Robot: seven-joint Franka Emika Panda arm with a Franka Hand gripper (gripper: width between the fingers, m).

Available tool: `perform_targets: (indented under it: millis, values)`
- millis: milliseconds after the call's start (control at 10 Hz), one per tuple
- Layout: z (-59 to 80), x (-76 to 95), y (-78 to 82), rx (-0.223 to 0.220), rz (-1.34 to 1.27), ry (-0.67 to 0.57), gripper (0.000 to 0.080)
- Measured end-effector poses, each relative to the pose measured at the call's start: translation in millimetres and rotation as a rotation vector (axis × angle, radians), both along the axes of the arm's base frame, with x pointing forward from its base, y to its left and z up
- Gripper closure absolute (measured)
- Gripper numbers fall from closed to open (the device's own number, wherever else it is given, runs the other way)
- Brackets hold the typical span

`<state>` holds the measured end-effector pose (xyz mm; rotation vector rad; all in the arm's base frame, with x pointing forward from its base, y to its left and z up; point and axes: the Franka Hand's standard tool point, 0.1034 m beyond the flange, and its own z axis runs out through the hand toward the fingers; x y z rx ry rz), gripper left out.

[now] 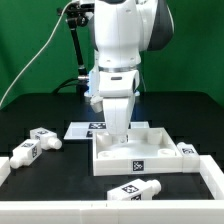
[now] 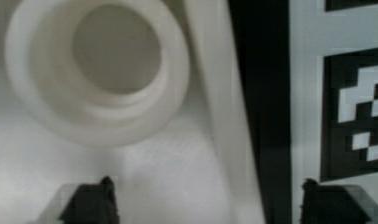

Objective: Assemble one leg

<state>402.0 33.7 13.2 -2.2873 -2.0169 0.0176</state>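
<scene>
Gripper (image 1: 118, 128) spread and empty astride the back wall of the white panel (image 1: 110, 160).
Its fingertips (image 2: 88, 200) stand well apart, with the panel's wall and a strip of black table between them. The left leg (image 1: 45, 138) lies on the black table (image 1: 60, 172) at middle left of the exterior view, long axis almost sideways. The front leg (image 1: 135, 188) lies at lower centre. Either one seems to need a reach away from the panel.
</scene>
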Motion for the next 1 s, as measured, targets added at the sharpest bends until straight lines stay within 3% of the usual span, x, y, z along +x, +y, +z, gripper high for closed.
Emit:
perform_targets:
  millis: [100, 200, 300, 500, 800, 1000]
  values:
    - [-0.3, -0.2, -0.1, 0.000, 0.000, 0.001, 0.0367]
    - [-0.7, -0.6, 0.0, 0.000, -0.001, 0.002, 0.0567]
    - [-0.8, -0.6, 0.3, 0.000, 0.000, 0.002, 0.0700]
    - [-0.4, 0.4, -0.1, 0.000, -0.004, -0.002, 0.0747]
    - [1.4, 5.0, -2.2, -0.002, -0.001, 0.002, 0.0747]
    - [4.8, 34.0, -9.3, 0.000, 0.013, -0.019, 0.0747]
